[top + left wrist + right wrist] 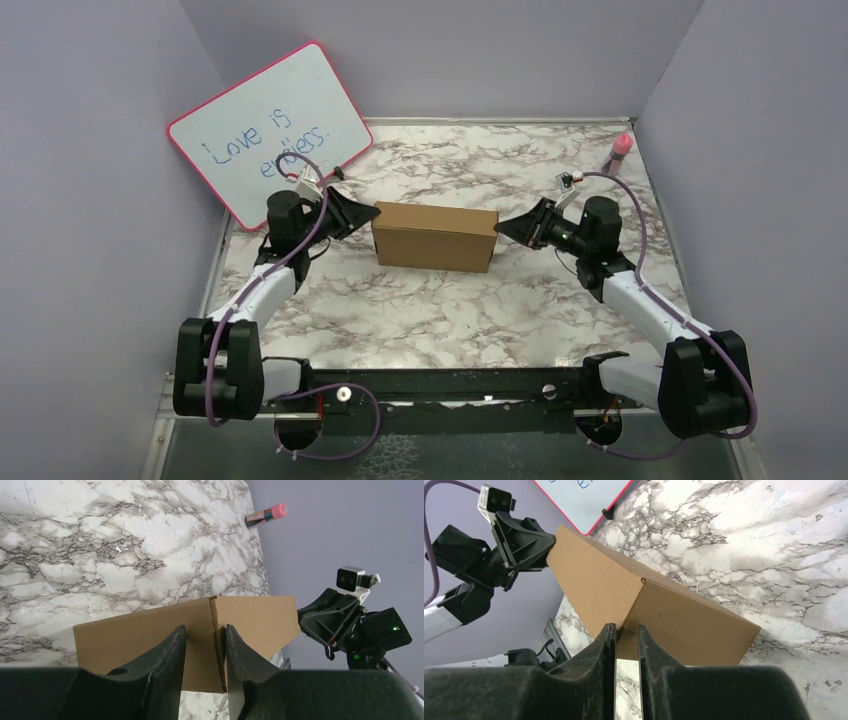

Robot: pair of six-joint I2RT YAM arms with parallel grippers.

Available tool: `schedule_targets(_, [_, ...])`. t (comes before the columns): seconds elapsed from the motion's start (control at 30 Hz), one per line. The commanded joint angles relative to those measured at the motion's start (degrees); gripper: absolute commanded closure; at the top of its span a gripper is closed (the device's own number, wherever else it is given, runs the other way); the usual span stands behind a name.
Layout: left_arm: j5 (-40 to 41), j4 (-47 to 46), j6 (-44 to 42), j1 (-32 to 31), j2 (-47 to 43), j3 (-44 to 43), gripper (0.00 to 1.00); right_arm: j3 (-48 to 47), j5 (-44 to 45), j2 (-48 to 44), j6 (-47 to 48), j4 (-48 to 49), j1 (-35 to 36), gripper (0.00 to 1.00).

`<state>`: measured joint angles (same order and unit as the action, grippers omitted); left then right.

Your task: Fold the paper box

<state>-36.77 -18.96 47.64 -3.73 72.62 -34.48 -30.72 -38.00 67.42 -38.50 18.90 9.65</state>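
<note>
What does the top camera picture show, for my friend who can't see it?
A closed brown paper box sits on a marble table, with the left tool at its left end and the right tool at its right end. A pink-framed whiteboard leans at the back left; a pink-capped tube sits back right.

One paper box (435,238), one whiteboard (270,125), one marker (621,150), two tools (372,212) (503,232).

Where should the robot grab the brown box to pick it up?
Probably by its two short ends, one tool coming in from each side. The paper box is long and low and lies flat across the table, so its ends face the left tool and the right tool, both right beside them.
</note>
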Motion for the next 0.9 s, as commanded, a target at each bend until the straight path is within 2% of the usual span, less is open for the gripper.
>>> schedule_targets(0.0, [9.96, 10.98, -1.56, 1.29, 4.48, 10.49, 0.93, 4.88, 13.51, 4.54, 9.22, -22.01, -1.12, 0.99])
schedule_targets(0.1, [10.75, 9.17, -0.14, 1.27, 4.42, 12.08, 0.97, 3.75, 12.28, 4.48, 9.49, -22.05, -1.08, 0.99])
schedule_targets(0.27, [10.45, 9.98, -0.26, 1.28, 2.95, 10.4, 0.94, -0.96, 11.61, 1.59, 11.76, -23.42, -1.06, 0.96])
schedule_targets(0.33, [9.63, 10.8, -0.5, 1.27, 1.4, 8.56, 0.84, -4.42, 11.44, 0.51, 12.7, -24.73, -1.05, 0.88])
schedule_targets(0.47, [9.64, 15.47, -3.59, 1.27, -2.21, 2.45, 0.62, -11.23, 11.42, -1.33, 14.36, -26.66, -1.12, 0.62])
schedule_targets(0.6, [11.8, 22.87, -10.21, 1.27, -3.74, -7.36, 0.5, -17.35, 11.05, -1.59, 16.25, -28.51, -1.1, 0.5])
schedule_targets(0.7, [12.24, 25.35, -13.99, 1.27, -3.56, -13.06, 0.42, -20.34, 7.31, -1.39, 17.35, -27.25, -1.1, 0.41])
schedule_targets(0.87, [9.22, 26.4, -16.28, 1.27, -3.88, -18.84, 0.32, -24.88, -0.2, 0.92, 19.6, -25.5, 0.2, 0.13])
